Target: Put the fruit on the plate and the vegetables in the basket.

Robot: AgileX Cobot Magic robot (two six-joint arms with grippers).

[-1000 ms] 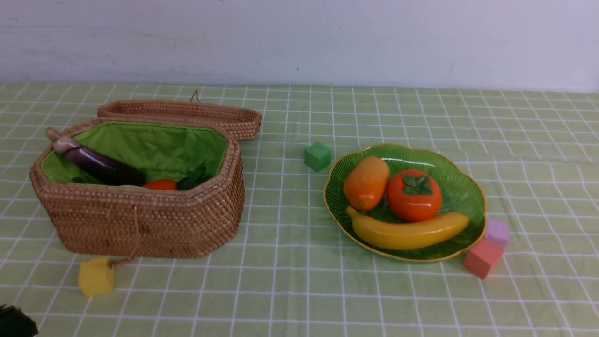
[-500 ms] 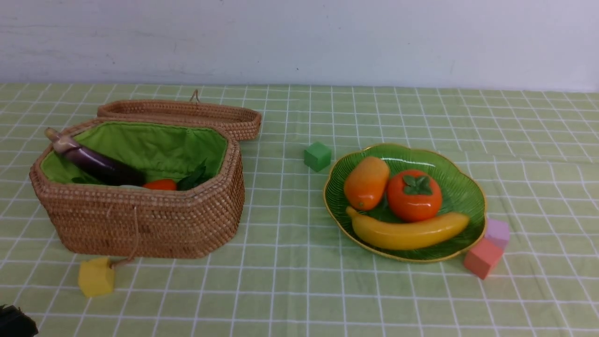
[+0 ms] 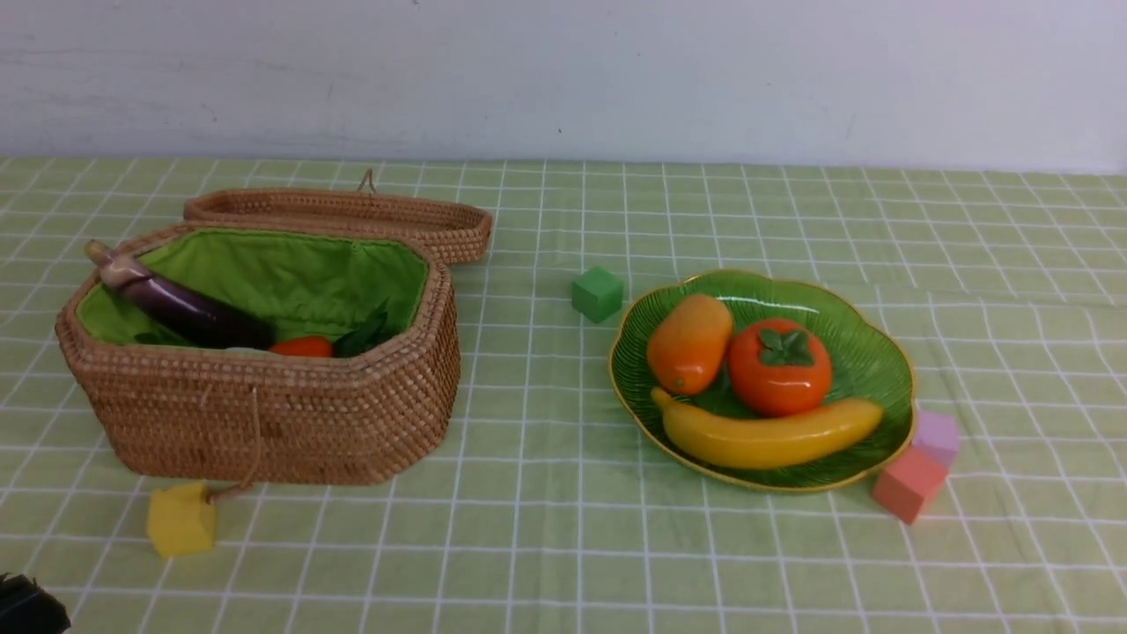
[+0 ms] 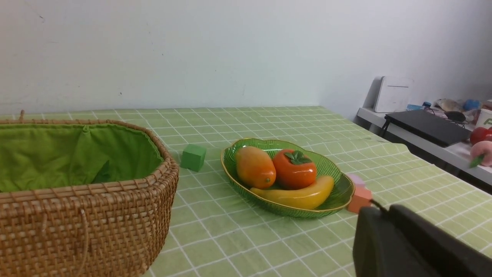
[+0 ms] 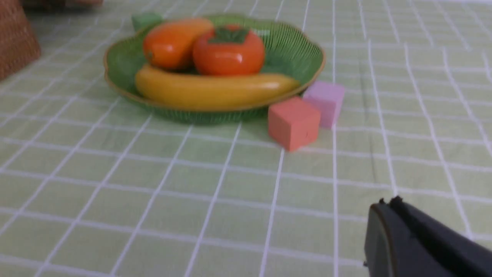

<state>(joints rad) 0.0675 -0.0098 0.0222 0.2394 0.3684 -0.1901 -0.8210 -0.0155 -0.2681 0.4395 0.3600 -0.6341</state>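
We see both claws, left claw (image 4: pixel 380 209) and right claw (image 5: pixel 388 202), pressed together and empty; fruit (image 3: pixel 764 387) fills the plate (image 3: pixel 867 352), vegetables (image 3: pixel 189 308) the basket (image 3: pixel 264 423).

The tablecloth (image 3: pixel 546 546) is pale green with a white grid. The basket (image 3: pixel 264 423) is brown wicker lined bright green. The plate (image 3: pixel 872 361) is ribbed green, gold-rimmed. Cubes: green (image 3: pixel 598 293), yellow (image 3: pixel 180 519), coral (image 3: pixel 909 483), lilac (image 3: pixel 937 437).
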